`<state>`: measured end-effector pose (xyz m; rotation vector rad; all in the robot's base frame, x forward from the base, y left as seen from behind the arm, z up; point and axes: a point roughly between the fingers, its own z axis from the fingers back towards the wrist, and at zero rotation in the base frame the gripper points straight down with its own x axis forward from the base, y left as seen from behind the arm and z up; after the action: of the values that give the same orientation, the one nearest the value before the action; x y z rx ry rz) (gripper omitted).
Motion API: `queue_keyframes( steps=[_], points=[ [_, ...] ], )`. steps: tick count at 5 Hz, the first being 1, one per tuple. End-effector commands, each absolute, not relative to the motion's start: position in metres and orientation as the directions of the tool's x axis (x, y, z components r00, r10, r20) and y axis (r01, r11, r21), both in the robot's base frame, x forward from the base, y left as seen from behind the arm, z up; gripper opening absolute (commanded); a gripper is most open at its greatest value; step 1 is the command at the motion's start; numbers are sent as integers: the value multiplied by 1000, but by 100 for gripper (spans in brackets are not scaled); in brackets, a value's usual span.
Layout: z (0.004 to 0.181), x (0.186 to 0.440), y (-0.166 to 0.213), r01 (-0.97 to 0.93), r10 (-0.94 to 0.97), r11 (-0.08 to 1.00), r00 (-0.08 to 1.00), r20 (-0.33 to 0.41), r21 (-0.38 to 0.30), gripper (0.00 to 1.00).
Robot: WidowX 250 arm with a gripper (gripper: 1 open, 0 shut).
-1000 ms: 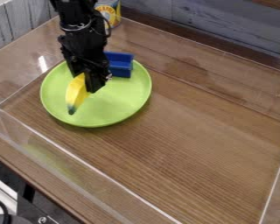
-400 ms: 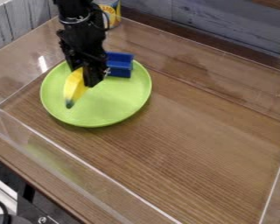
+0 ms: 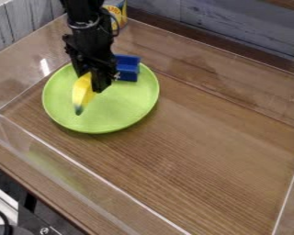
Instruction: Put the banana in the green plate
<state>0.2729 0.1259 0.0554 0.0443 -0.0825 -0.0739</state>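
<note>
The gripper points straight down over the left half of the green plate, its jaws closed narrow on the upper end of the banana — the fruit hangs tilted, its dark lower tip pointing down toward the plate's floor. Whether that tip already touches the plate or rides just above it, the view does not settle. The banana is thus over the plate but, by my reading, not yet let go, so the task looks close to done and the risk lies in the release. The fruit is smooth and glossy and is held at one end only; if the jaws part while it hangs at this slant, it may tip over and roll or slide — the plate's rim is shallow, and the near-left edge is not far from the tip. A lower release, with the banana lying nearly flat, would likely leave it resting well inside. A second hazard is the blue block just beside the gripper at the plate's far rim: a sideways sweep on withdrawal could knock it, or drag the plate across the table. A straight lift seems safest.
</note>
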Motion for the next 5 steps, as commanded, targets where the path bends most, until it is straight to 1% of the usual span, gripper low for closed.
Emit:
queue_keyframes(
  steps=[1, 2, 3, 5],
  points=[
    [59, 276, 140, 1, -10, 997, 993, 118, 76, 0],
    [64, 271, 146, 5, -14, 997, 993, 115, 77, 100],
    [72, 265, 150, 5, -14, 997, 994, 110, 78, 100],
    [92, 256, 141, -80, 72, 994, 991, 110, 75, 100]
  ],
)
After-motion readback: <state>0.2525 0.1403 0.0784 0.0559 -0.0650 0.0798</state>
